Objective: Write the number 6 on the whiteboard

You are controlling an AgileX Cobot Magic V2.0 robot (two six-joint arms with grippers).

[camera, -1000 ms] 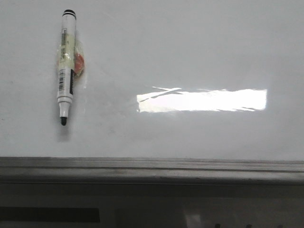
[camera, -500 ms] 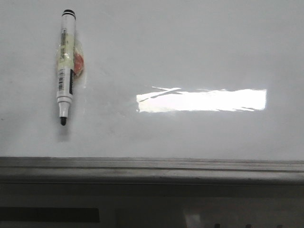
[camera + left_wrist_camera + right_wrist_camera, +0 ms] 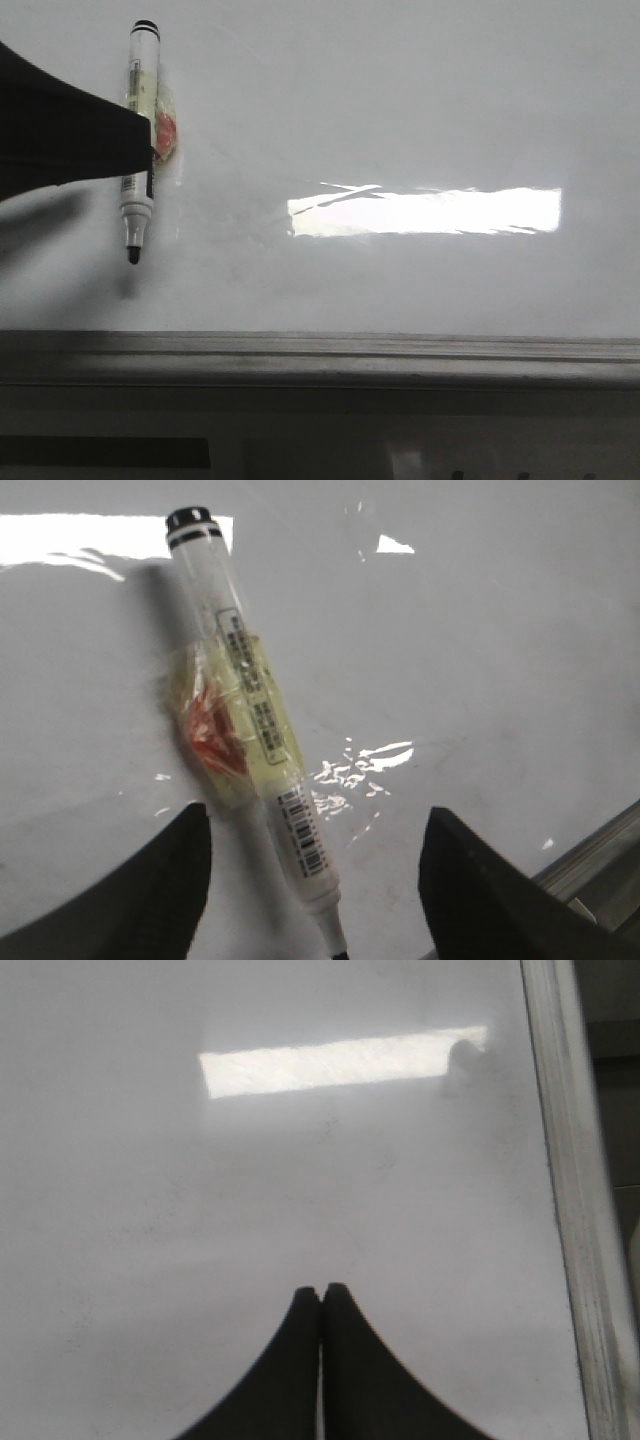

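The whiteboard [image 3: 420, 120] fills the front view, glossy and bare, with no number 6 or any marker line on it. A white marker pen [image 3: 139, 100] lies on it at the far left, uncapped, with its black tip toward the frame, and yellowish tape and an orange-red patch on its barrel. My left gripper [image 3: 318, 820] is open just above the board, its jaws on either side of the pen's [image 3: 262, 730] lower barrel and not touching it. One dark finger [image 3: 80, 140] shows in the front view. My right gripper [image 3: 321, 1292] is shut and empty over bare board [image 3: 300, 1180].
A grey metal frame strip [image 3: 320, 352] runs along the board's near edge; it also shows in the right wrist view [image 3: 568, 1210] and the left wrist view [image 3: 600, 865]. A bright rectangular light reflection [image 3: 425, 211] lies mid-board.
My left gripper has come into the front view from the left and now reaches the pen's barrel. The pen has not moved.
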